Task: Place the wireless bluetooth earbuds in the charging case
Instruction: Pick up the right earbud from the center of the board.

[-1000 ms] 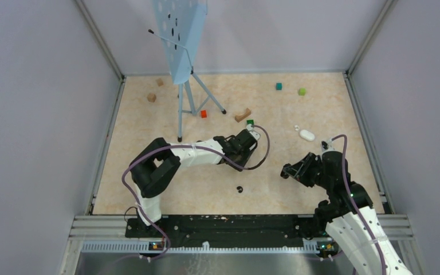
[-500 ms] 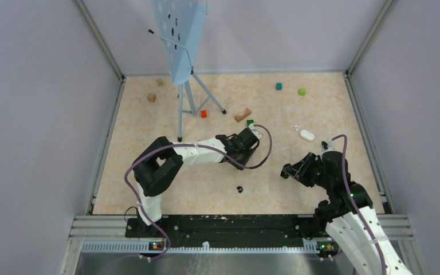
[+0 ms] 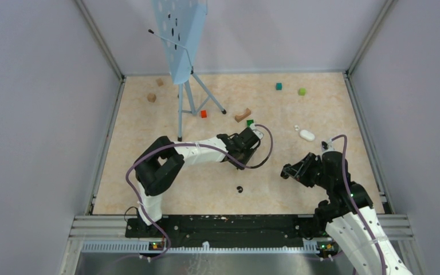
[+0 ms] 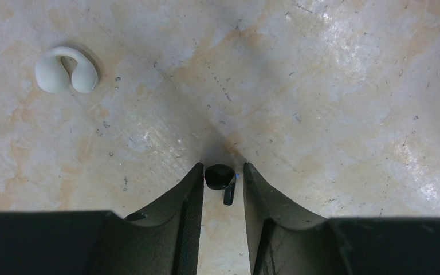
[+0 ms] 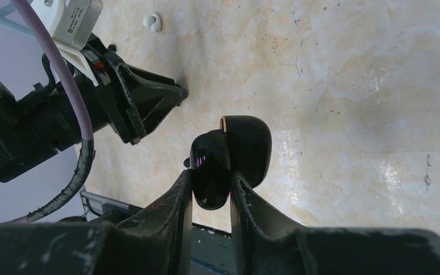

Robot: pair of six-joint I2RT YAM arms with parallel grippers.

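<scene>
My left gripper (image 4: 223, 172) is down at the table, its fingers close round a glossy black earbud (image 4: 220, 177) with a short stem. From above, the left gripper (image 3: 245, 148) hides that bud. My right gripper (image 5: 210, 175) is shut on the black charging case (image 5: 246, 143), which it holds above the table with the lid open; from above it is at mid right (image 3: 287, 171). A second black earbud (image 3: 239, 189) lies on the table near the front. A white curved earbud (image 4: 66, 70) lies ahead of the left gripper and also shows in the right wrist view (image 5: 152, 22).
A white case (image 3: 306, 135) and a small white bud (image 3: 295, 128) lie at the right. A blue music stand (image 3: 182, 69) stands at the back left. Green (image 3: 250, 122), red (image 3: 203, 113) and wooden (image 3: 242, 115) blocks are scattered behind the left gripper.
My left gripper has barely moved. The right arm and the case have not moved.
</scene>
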